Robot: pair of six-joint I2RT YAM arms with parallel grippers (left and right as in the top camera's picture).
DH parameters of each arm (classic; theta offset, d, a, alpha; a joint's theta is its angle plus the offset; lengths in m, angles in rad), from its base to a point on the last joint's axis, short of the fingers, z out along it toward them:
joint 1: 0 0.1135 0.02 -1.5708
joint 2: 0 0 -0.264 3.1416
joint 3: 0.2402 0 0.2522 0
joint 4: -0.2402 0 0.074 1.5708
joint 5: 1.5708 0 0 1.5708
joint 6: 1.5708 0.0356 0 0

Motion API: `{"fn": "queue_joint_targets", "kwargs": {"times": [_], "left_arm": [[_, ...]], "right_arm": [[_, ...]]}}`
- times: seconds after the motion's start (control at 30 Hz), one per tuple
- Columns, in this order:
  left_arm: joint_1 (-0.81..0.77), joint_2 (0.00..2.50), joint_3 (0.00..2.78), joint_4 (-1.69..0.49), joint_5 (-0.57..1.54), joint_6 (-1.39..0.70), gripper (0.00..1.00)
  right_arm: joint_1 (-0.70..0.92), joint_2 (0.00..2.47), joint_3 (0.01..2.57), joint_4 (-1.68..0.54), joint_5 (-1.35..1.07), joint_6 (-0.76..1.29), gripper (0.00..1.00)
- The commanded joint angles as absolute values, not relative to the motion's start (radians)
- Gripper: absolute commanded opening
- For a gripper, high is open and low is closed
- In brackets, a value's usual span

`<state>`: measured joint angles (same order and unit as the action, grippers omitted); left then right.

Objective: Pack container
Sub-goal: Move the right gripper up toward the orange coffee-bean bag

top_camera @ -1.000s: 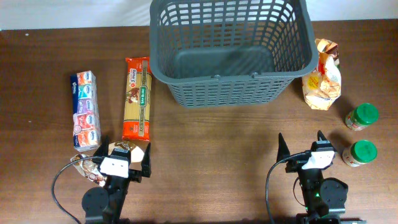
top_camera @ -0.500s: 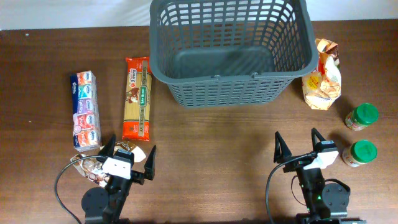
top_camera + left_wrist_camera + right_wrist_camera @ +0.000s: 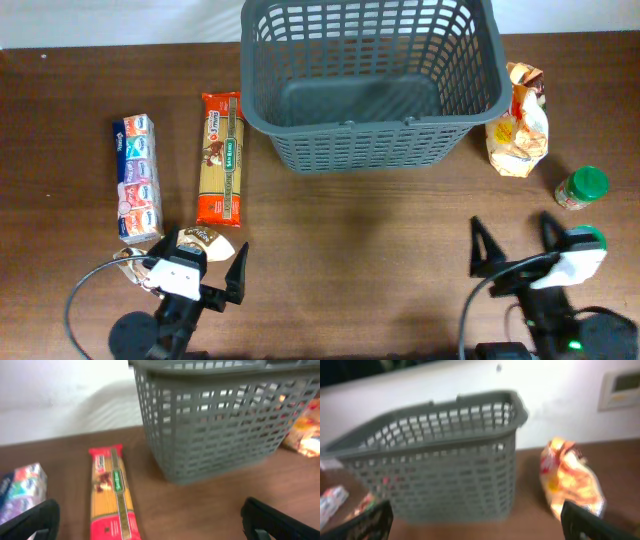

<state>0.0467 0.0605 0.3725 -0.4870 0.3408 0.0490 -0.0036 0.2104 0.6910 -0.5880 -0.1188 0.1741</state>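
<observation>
The container, a large dark grey slotted basket (image 3: 370,120), stands at the back centre, and only its solid bottom shows inside. It partly fills the left wrist view (image 3: 215,425) and the right wrist view (image 3: 440,470). My left gripper (image 3: 195,262) is open and holds nothing at the front left, just in front of a red and yellow spaghetti pack (image 3: 221,158); its fingers sit wide apart (image 3: 150,525). My right gripper (image 3: 515,245) is open and holds nothing at the front right, its fingers spread (image 3: 480,527).
A colourful tissue pack (image 3: 138,178) lies left of the spaghetti. A small brown packet (image 3: 200,238) and a wrapper (image 3: 130,262) lie by the left gripper. A yellow snack bag (image 3: 518,120) stands right of the basket. A green-lidded jar (image 3: 582,187) stands nearby; another lid (image 3: 592,238) peeks from under the right arm.
Both grippers have stayed open. The right arm has moved right and up, now covering most of the nearer jar. The left arm has shifted slightly toward the front.
</observation>
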Motion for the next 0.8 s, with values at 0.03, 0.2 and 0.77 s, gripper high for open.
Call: {"fn": "queue_joint_targets", "kwargs": {"times": [0.03, 0.2, 0.77], "left_arm": [[0.051, 0.091, 0.452, -0.508, 0.313, 0.054, 0.99], [0.051, 0.091, 0.451, -0.522, 0.315, 0.054, 0.99], [0.051, 0.091, 0.451, -0.682, 0.314, 0.054, 0.99]], "right_arm": [[0.006, 0.451, 1.056, -0.784, -0.035, 0.122, 0.99], [0.006, 0.759, 1.505, -1.156, -0.028, 0.048, 0.99], [0.004, 1.116, 2.050, -1.468, 0.604, 0.298, 0.99]]}}
